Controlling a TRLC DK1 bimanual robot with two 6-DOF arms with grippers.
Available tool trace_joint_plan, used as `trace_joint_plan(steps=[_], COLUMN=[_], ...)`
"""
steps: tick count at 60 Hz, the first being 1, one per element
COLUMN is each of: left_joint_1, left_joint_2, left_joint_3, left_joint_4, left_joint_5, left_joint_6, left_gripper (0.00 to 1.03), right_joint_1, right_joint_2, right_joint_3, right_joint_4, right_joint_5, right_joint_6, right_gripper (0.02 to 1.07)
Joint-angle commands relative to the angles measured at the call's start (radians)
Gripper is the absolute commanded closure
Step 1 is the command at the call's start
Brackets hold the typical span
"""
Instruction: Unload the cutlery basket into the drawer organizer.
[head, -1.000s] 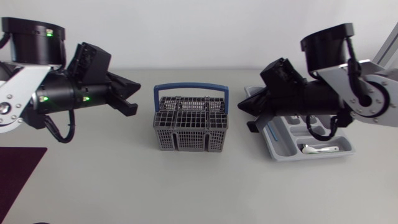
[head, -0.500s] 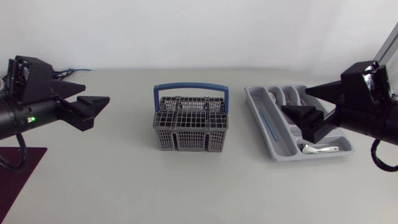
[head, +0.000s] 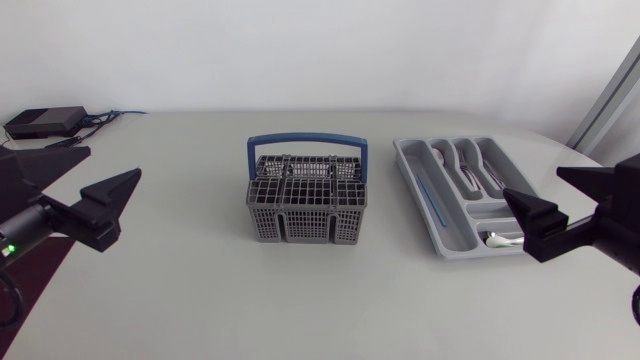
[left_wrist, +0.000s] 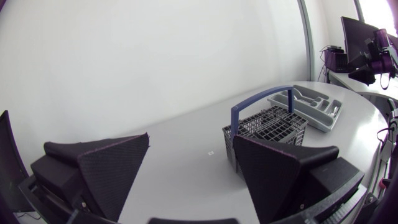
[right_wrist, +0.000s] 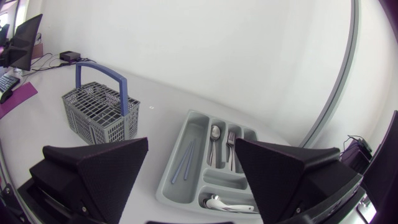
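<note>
The basket (head: 306, 198) is set mid-table, w/ the drawer organizer (head: 455, 236) near it (cutlery (head: 447, 158) is laid inside). The left gripper (head: 113, 160) & right gripper (head: 531, 181) are held spread wide, nothing pinched. The job is judged approx. done; the basket should be checked next.

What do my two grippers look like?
Both are matte black: left gripper and right gripper each have two broad wedge-shaped fingers with finely textured faces. A small green light glows on the black left arm.
</note>
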Motion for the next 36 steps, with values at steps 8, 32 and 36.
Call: trace_joint_plan(steps=[8,32,36], left_joint_1=[0.012,0.023,0.025], left_joint_2=[-0.100,-0.308,-0.342], left_joint_3=[-0.116,-0.306,-0.338], left_joint_4=[0.034,0.086,0.095], left_joint_5=[-0.033,-0.123,-0.138], left_joint_6=[-0.049,-0.173,-0.193], left_gripper=[0.03,0.03,0.03], right_joint_1=[0.004,0.023,0.027], right_joint_2=[-0.097,-0.296,-0.328], right_joint_3=[-0.111,-0.309,-0.341], right_joint_4=[0.046,0.169,0.189], right_joint_5=[0.044,0.126,0.139], right_joint_6=[0.079,0.199,0.219], right_gripper=[0.06,0.06,0.06])
